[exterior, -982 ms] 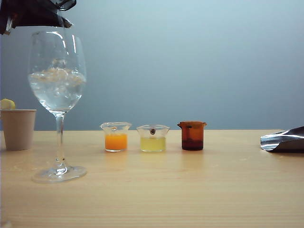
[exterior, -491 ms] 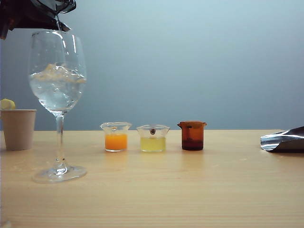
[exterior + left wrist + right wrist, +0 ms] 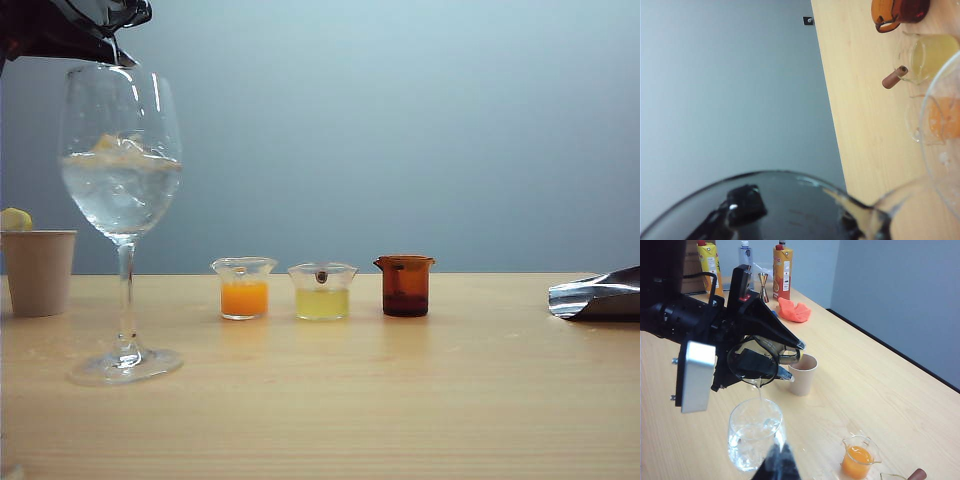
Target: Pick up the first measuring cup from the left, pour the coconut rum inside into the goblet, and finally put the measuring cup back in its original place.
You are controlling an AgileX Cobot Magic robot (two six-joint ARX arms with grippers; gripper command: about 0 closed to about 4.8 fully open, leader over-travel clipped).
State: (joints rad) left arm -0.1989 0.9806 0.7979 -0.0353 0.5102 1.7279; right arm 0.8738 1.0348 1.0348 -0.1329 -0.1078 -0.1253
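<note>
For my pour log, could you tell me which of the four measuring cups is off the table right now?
The smoky grey first measuring cup, tipped over the goblet in the left tool; the other three stand on the table.

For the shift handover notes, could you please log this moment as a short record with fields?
stage: pouring
left gripper: shut on the first measuring cup, tipped above the goblet
stream: thin clear trickle falling into the goblet
goblet contents: clear liquid with ice
right gripper: raised well above the table, holding nothing
cups on table: orange cup, yellow cup, amber cup
</note>
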